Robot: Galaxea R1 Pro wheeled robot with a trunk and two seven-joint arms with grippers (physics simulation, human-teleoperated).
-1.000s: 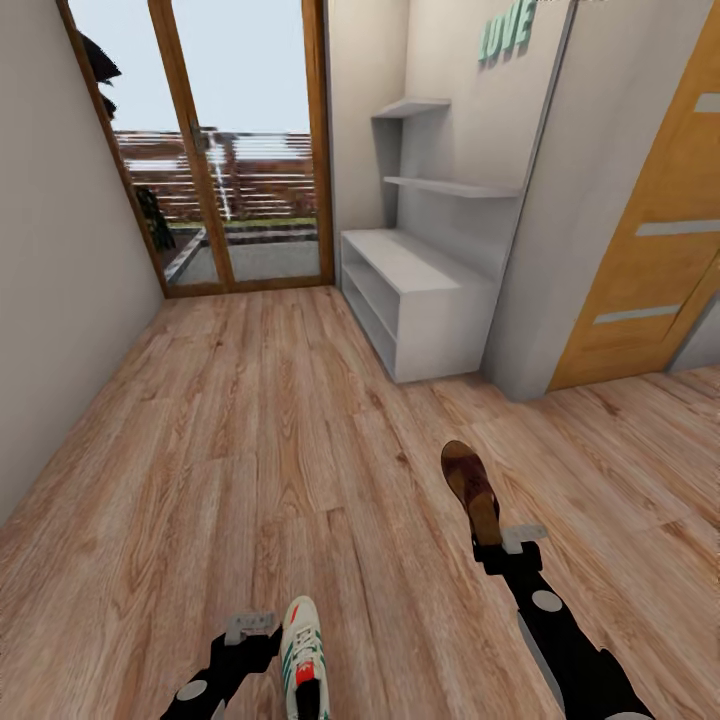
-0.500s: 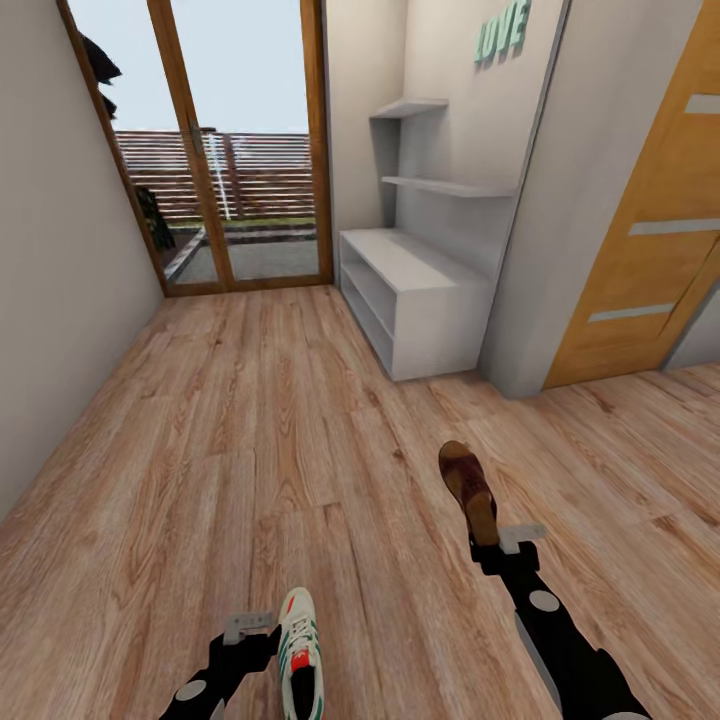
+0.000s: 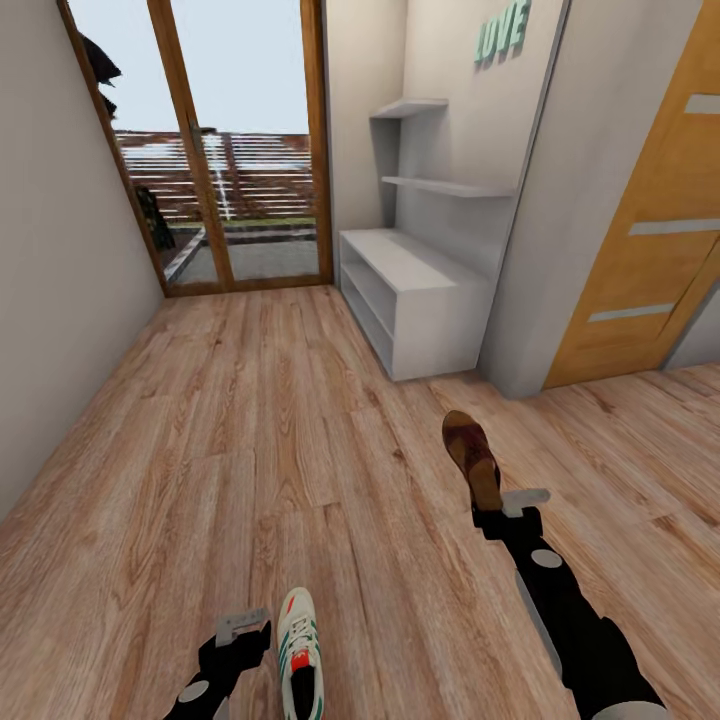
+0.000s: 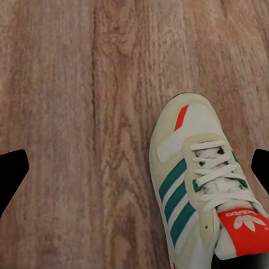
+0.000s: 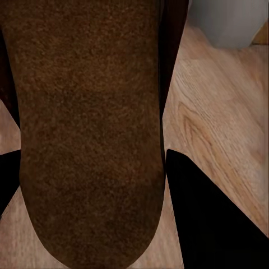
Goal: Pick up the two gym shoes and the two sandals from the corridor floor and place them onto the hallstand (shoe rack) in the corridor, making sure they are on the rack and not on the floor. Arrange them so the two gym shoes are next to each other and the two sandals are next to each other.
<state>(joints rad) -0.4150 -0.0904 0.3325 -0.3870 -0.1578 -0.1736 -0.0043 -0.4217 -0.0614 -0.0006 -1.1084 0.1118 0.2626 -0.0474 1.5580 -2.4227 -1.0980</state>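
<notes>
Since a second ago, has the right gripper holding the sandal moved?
Barely: the right gripper and sandal rose slightly toward the hallstand, which hardly shifted in the view.

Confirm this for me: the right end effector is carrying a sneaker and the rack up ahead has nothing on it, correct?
Not quite. The right end effector is carrying a brown sandal, not a sneaker, as the head view shows. The rack ahead is indeed bare.
</notes>
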